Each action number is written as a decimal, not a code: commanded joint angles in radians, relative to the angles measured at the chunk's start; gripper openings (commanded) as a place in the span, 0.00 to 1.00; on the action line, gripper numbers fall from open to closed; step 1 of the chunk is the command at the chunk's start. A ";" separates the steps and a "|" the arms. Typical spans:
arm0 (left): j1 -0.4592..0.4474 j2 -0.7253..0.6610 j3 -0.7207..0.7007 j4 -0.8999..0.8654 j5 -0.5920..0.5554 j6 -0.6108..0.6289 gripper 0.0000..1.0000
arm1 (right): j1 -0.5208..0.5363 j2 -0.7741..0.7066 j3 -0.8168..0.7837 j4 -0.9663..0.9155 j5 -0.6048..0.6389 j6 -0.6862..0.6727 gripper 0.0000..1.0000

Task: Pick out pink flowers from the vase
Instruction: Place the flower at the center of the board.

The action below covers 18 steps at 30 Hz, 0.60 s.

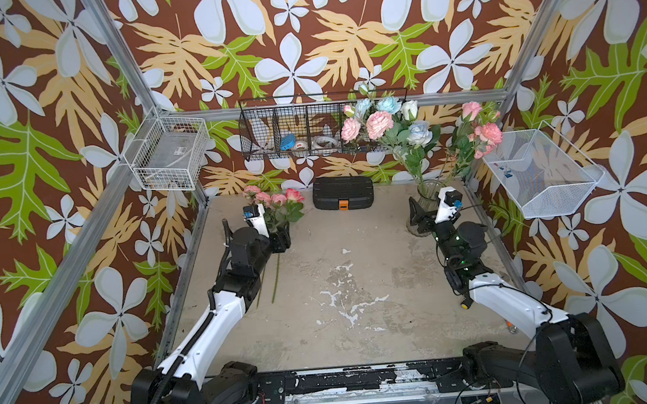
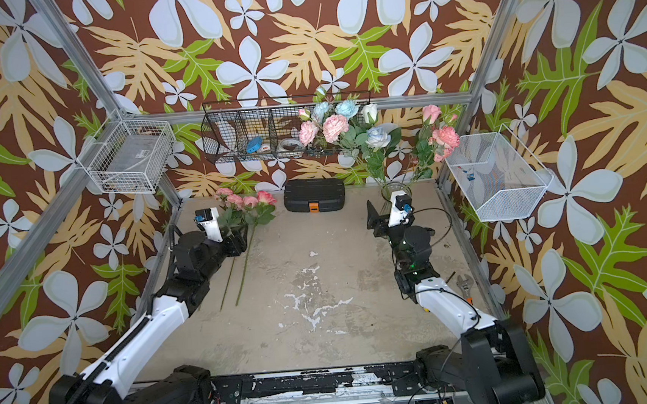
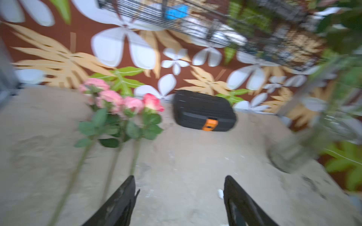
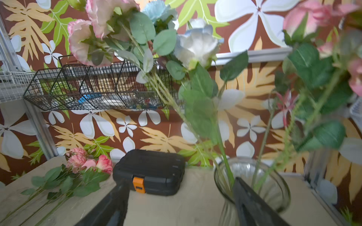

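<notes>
left claw (image 3: 179, 177): seen part open with nothing between the jaws, hung well above the tabletop (image 1: 360, 287) at the far left. That wrist view is smeared, so finer detail can't be told.

just past it: a bunch of pink flowers (image 3: 121, 101) is laid flat, heads toward the far wall and stems run back toward the near side. That corner is probably being used as the drop pile, kept well apart from the vase so picked and unpicked stems don't get mixed.

right claw (image 4: 180, 180): held wide, nothing gripped. One finger is seen in front of the vase's rim and the other sits off to its left. Whether the glass is touched can't be told.

vase (image 1: 427, 192): stood upright at the far right of the tabletop.

left in it: pink carnations (image 1: 379, 123) are leaned left and a pink spray (image 1: 486, 131) is leaned right. The blue and white roses (image 1: 421, 132) are bunched between them.

why not higher: the stems are gathered at the neck, so a grab there is likely favoured over the floppy heads.

progress: judged partly done, as pinks are seen both out of the vase and in it.

watch out: stems are crossed in a narrow neck, so a blue one could be dragged along or the vase tipped.

in between: a black case (image 1: 343, 193) is parked by the far wall.
</notes>
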 commanded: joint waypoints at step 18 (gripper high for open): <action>-0.178 0.001 -0.160 0.353 0.338 -0.049 0.77 | -0.014 0.325 0.337 -0.034 -0.039 -0.399 0.73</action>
